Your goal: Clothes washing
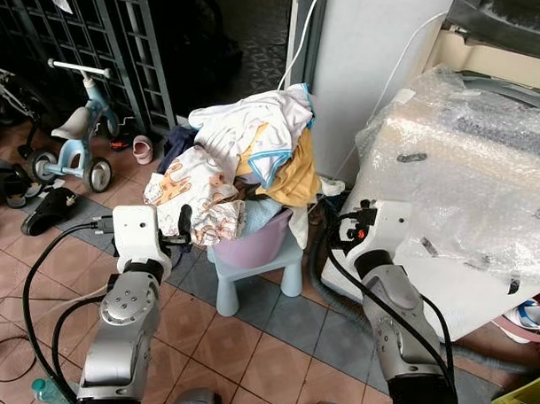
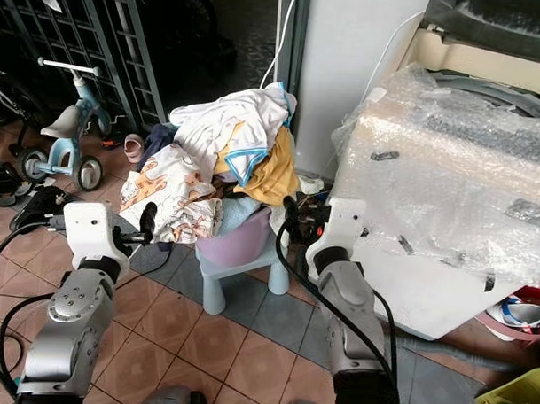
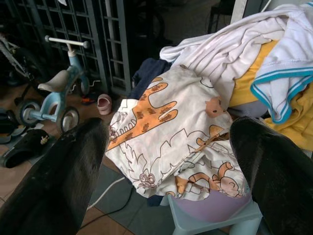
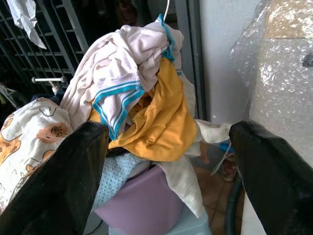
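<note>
In the left eye view, a heap of clothes [image 1: 249, 161] fills a lilac basin [image 1: 251, 241] that stands on a small pale blue stool [image 1: 250, 277]. On top lies a white garment with teal trim [image 1: 268, 122], under it a yellow garment [image 1: 293, 176], and on the robot's left side hangs a white cloth with orange animal print [image 1: 195, 195]. The left gripper [image 1: 186, 224] is just beside this printed cloth, and the right gripper [image 1: 327, 223] is near the other side of the basin. On the right stands a washing machine wrapped in bubble film [image 1: 457, 191]. On the left, near a dark metal gate [image 1: 107, 37], is a blue child's tricycle [image 1: 77, 138].

In the right eye view the same scene shows, with a pink slipper [image 2: 133, 147] on the tiled floor [image 2: 238, 343].

In the left wrist view, the two black fingers [image 3: 63, 176] stand wide apart, with the printed cloth between them and not touching them.

In the right wrist view, the fingers [image 4: 63, 176] are also spread wide, holding nothing; the yellow garment and the basin lie between them.
</note>
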{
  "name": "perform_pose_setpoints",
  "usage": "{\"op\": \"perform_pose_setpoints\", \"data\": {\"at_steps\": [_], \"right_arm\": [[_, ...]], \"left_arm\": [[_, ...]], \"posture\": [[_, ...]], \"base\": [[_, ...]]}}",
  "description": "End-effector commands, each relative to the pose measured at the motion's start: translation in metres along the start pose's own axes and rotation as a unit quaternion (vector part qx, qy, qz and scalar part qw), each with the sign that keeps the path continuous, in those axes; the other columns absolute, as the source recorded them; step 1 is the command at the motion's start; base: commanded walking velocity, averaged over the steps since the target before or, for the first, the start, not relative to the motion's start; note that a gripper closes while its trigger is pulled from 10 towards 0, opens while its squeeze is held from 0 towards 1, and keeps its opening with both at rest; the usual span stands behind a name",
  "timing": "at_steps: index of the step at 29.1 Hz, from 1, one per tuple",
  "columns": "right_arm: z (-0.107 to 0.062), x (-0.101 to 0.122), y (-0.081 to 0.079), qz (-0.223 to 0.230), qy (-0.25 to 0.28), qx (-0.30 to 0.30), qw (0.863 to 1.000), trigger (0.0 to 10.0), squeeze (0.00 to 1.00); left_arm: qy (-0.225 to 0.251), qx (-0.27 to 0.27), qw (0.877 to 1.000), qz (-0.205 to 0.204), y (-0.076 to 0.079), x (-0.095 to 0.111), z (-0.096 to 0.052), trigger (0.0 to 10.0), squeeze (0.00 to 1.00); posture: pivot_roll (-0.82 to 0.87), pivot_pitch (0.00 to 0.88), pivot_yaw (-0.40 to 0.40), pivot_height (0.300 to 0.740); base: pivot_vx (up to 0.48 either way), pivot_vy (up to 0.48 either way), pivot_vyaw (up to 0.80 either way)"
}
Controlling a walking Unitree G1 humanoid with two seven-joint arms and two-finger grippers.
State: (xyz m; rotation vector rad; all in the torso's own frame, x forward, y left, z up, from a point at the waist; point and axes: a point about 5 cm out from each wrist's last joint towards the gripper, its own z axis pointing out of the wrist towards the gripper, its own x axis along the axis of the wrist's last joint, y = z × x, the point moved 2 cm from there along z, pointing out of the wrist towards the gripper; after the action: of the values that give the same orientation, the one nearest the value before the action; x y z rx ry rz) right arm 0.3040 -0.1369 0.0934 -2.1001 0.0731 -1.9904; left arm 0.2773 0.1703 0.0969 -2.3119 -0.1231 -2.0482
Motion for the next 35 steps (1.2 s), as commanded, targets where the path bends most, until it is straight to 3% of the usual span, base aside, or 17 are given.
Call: {"op": "perform_pose_setpoints", "data": {"at_steps": [1, 5, 7, 12, 20, 31, 35], "right_arm": [[0.002, 0.004, 0.005, -0.001, 0.01, -0.01, 1.0, 10.0, 0.0], [0.007, 0.002, 0.0, -0.069, -0.018, -0.015, 0.997, 10.0, 0.0], [0.008, 0.004, -0.005, -0.044, -0.014, -0.004, 0.999, 10.0, 0.0], [0.011, 0.008, -0.015, -0.076, -0.006, 0.019, 0.997, 10.0, 0.0], [0.004, 0.012, -0.018, -0.082, 0.007, 0.053, 0.995, 10.0, 0.0], [0.004, 0.013, -0.019, -0.081, 0.008, 0.058, 0.995, 10.0, 0.0], [0.004, 0.013, -0.019, -0.078, 0.008, 0.056, 0.995, 10.0, 0.0]], "left_arm": [[-0.011, -0.004, 1.0, 0.001, 0.0, -0.003, 0.0, 10.0, 0.0], [0.002, -0.006, 1.0, 0.006, 0.003, 0.002, 0.0, 10.0, 0.0], [0.001, -0.009, 1.0, 0.005, 0.004, 0.002, 0.0, 10.0, 0.0], [-0.012, -0.01, 1.0, -0.001, 0.005, -0.002, 0.001, 10.0, 0.0], [0.002, -0.001, 1.0, -0.013, 0.004, 0.003, -0.002, 10.0, 0.0], [0.003, 0.002, 1.0, -0.012, 0.004, 0.004, -0.003, 10.0, 0.0], [0.002, 0.001, 1.0, -0.012, 0.004, 0.004, -0.003, 10.0, 0.0]], "posture": [[0.0, 0.0, 0.011, 0.74], [0.0, 0.0, -0.001, 0.74], [0.0, 0.0, -0.001, 0.74], [0.0, 0.0, -0.008, 0.74], [-0.01, 0.0, -0.017, 0.74], [-0.01, 0.0, -0.016, 0.74], [-0.01, 0.0, -0.016, 0.74]], "base": [[0.0, 0.0, 0.0], [0.0, 0.0, 0.0], [0.0, 0.0, 0.0], [0.0, 0.0, 0.0], [0.0, 0.0, 0.0], [0.448, 0.0, 0.71], [0.48, 0.0, 0.12]]}}
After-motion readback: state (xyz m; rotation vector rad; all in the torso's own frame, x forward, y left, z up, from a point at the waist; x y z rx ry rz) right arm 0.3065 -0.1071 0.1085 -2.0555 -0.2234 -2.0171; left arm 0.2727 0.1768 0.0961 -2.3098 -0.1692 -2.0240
